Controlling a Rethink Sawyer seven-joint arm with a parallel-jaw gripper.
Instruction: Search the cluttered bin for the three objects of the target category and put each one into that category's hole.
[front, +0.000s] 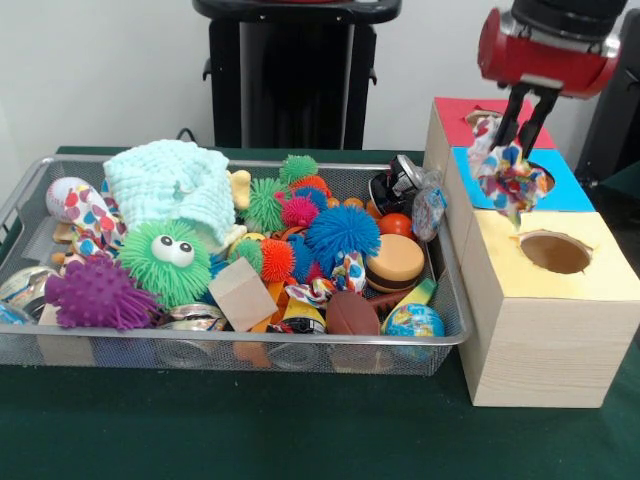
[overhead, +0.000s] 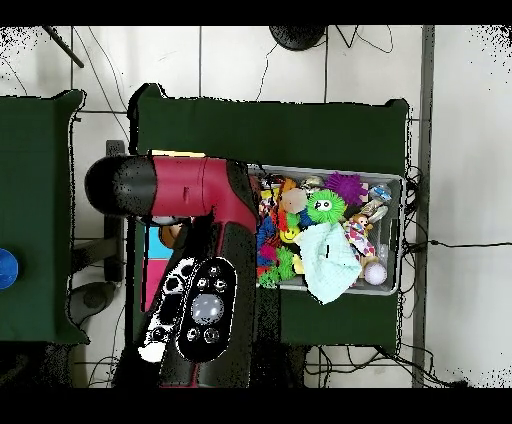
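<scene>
My gripper (front: 513, 143) is shut on a white cloth piece with multicoloured dots (front: 508, 181). It holds the cloth in the air over the blue-topped box, just behind the yellow-topped box's hole (front: 556, 252). The wire-mesh bin (front: 250, 341) lies to the left, full of toys. A heart-printed cloth piece (front: 92, 216) lies at the bin's left end. Another printed cloth piece (front: 336, 281) lies near the middle front. In the overhead view the arm (overhead: 190, 190) hides the gripper and most of the boxes, and the bin (overhead: 401, 236) shows to its right.
A mint-green knitted cloth (front: 170, 184) covers the bin's back left. Spiky rubber balls, a green googly-eyed one (front: 166, 258) and a purple one (front: 98, 293), fill the bin. The red-topped box (front: 460, 118) and blue-topped box (front: 565, 190) stand behind the yellow one.
</scene>
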